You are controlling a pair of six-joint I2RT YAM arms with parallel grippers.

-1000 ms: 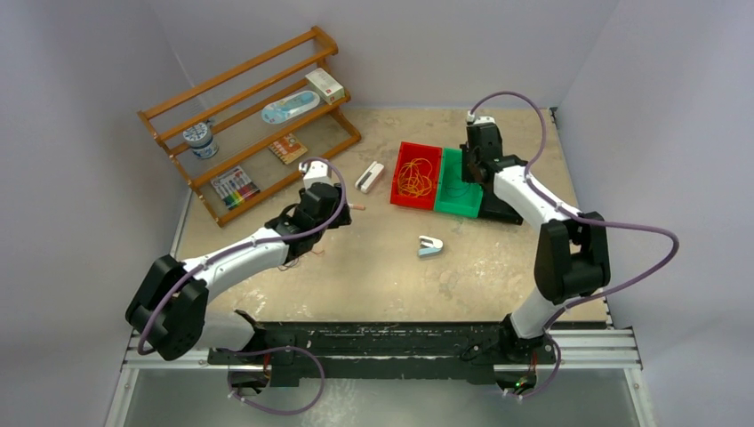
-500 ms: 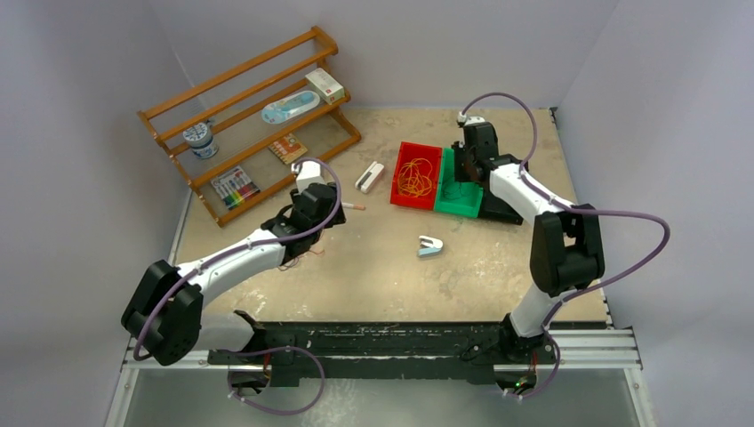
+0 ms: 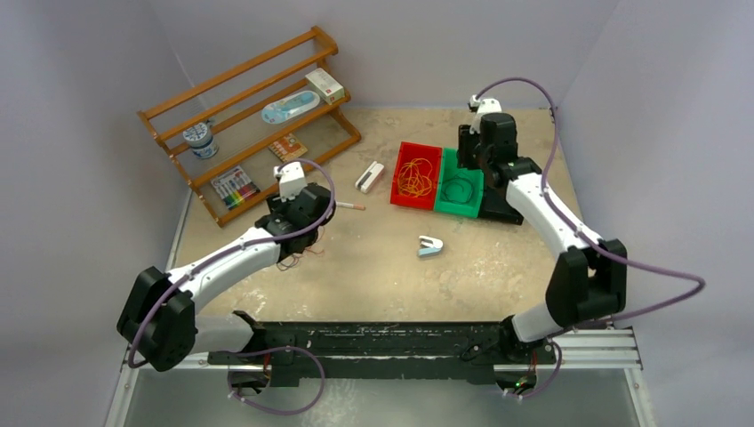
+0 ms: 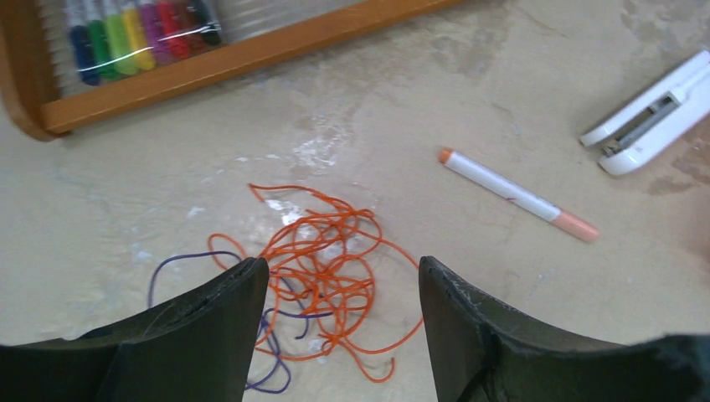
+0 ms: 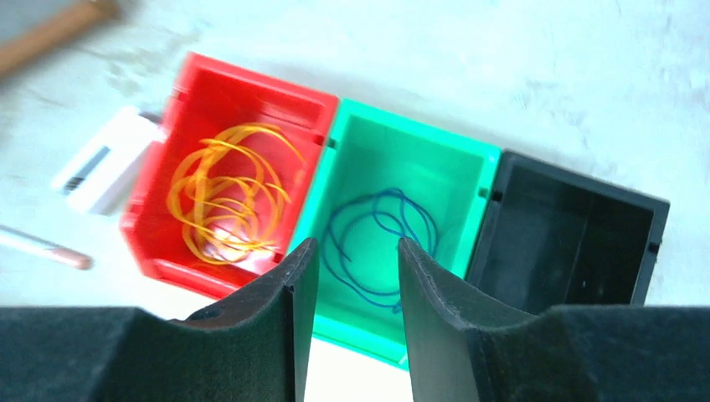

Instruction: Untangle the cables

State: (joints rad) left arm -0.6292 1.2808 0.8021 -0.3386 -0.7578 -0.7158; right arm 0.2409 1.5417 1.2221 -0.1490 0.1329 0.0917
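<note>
Two arms reach over a pale, mottled surface (image 3: pixel 382 285), the left toward the middle left of the overhead view and the right toward the upper right. Left wrist view: the left gripper (image 4: pixel 339 268) is open, its two dark fingers (image 4: pixel 209 318) spread wide at the bottom of the frame with nothing between them. It hangs above an orange tangle (image 4: pixel 326 251) of thin cable lying loose on the surface at lower centre, with a few purple strands (image 4: pixel 180 258) looping out at its lower left. Right of the tangle and apart from it lies a white marker (image 4: pixel 511 191) with an orange cap, and a white stapler (image 4: pixel 649 126) sits at the right edge. A wooden rack (image 4: pixel 251 54) holding a pack of coloured pens (image 4: pixel 138 29) crosses the upper left. Right wrist view: the right gripper (image 5: pixel 356 247) is also open, with a clear gap between its fingers and nothing in it, and it hangs over three bins standing side by side and touching. The red bin (image 5: pixel 251 79) at the left contains a yellow-orange cable (image 5: pixel 226 205) in loose loops. The green bin (image 5: pixel 419 126) in the middle contains a blue cable (image 5: pixel 381 243) coiled on its floor. The black bin (image 5: pixel 578 180) stands at the right.
</note>
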